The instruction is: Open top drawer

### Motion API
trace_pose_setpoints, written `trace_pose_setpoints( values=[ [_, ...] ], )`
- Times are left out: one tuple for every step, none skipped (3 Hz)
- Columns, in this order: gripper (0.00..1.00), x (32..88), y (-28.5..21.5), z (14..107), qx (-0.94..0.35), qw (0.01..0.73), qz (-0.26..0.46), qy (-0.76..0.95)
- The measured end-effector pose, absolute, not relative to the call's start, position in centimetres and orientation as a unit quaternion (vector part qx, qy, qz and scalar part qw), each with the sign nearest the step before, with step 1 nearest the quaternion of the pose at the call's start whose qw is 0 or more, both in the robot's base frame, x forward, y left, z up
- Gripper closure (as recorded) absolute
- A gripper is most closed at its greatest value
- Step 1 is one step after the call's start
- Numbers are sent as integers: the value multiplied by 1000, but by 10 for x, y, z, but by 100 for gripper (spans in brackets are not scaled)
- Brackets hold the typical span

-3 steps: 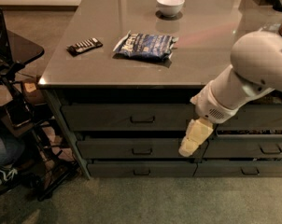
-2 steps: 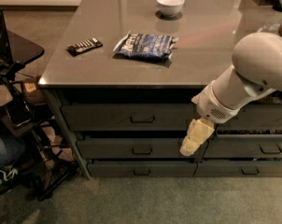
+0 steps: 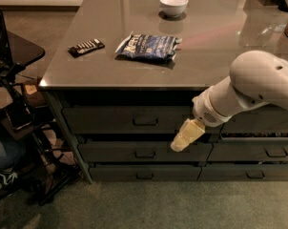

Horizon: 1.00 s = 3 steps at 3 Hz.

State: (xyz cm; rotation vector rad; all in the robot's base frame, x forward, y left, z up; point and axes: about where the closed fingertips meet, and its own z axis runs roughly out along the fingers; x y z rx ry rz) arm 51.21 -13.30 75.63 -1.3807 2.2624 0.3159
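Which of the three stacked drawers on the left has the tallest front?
The top drawer, directly under the countertop; the two below it are shallower. The end effector sits at its lower right corner.

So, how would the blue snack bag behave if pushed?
The snack bag looks crinkled, so probably light and floppy; lying flat, it would likely slide on the glossy countertop, not roll. The hand is down by the top drawer.
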Motion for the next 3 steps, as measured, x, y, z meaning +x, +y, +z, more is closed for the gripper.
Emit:
trace_pose_setpoints(
  values=[
    [0, 532, -131, 766, -494, 271, 98, 820],
    [0, 532, -131, 766, -494, 271, 98, 820],
    [0, 539, -127, 760, -492, 292, 73, 817]
  ],
)
